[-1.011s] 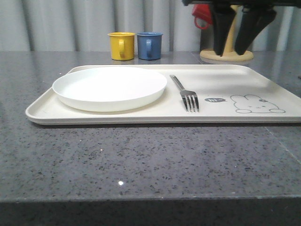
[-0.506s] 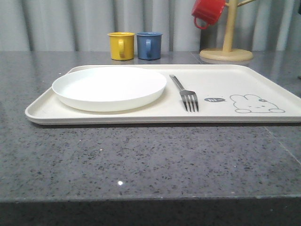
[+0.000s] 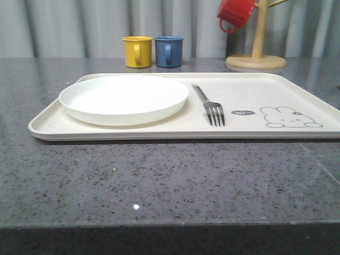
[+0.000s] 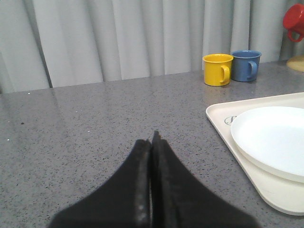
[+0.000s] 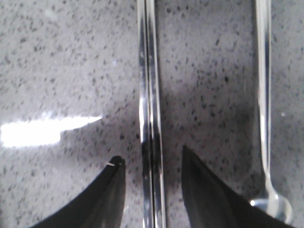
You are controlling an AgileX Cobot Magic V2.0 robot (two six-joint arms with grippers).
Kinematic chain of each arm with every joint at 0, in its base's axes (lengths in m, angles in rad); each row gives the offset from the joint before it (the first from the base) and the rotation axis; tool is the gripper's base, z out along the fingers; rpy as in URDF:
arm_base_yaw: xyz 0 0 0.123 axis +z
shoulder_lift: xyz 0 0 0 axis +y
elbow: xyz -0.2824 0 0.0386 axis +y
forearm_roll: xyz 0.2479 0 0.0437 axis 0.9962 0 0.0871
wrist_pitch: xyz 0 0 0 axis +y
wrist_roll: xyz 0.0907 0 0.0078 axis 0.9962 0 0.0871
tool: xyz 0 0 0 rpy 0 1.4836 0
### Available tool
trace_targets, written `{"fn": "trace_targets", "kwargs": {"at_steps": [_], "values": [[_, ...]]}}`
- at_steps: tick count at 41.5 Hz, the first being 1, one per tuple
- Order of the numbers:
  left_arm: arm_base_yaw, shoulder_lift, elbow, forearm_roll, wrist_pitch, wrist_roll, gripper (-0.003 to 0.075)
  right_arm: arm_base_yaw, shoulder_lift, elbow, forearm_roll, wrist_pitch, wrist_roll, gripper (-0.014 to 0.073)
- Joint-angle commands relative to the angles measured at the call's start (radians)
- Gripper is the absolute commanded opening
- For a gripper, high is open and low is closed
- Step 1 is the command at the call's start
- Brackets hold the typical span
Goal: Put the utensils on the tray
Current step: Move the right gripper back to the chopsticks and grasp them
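Right wrist: flat shiny chopsticks [image 5: 149, 118] on speckled stone.

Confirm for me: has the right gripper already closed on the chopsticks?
No. In the right wrist view the right gripper is open, its fingers straddling the chopsticks, which lie flat on the countertop with gaps on both sides.

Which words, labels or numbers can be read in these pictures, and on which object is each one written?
No text can be read with certainty.
Small dark speech bubble on the tray, beside the bunny drawing: its marks are too small to read.
Yellow mug, blue mug, red mug, plate: no text visible.
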Motion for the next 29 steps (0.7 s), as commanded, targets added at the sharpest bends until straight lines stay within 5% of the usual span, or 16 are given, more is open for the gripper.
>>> {"fn": "trace_targets", "kwargs": {"at_steps": [1, 11, 21, 29], "values": [[0.0, 0.01, -0.03, -0.012, -0.086, -0.008, -0.0019, -0.005, -0.017, -0.021, 0.0, -0.029, -0.014, 0.0319], [0.0, 0.01, -0.03, -0.012, -0.086, -0.008, -0.0019, -0.005, 0.006, -0.021, 0.0, -0.015, -0.014, 0.0301], [0.0, 0.01, -0.03, -0.012, -0.086, -0.008, -0.0019, -0.005, -0.006, -0.024, 0.0, 0.007, -0.014, 0.0027], [0.0, 0.01, -0.03, -0.012, -0.086, -0.008, -0.0019, -0.005, -0.047, -0.035, 0.0, 0.015, -0.012, -0.0011]]}}
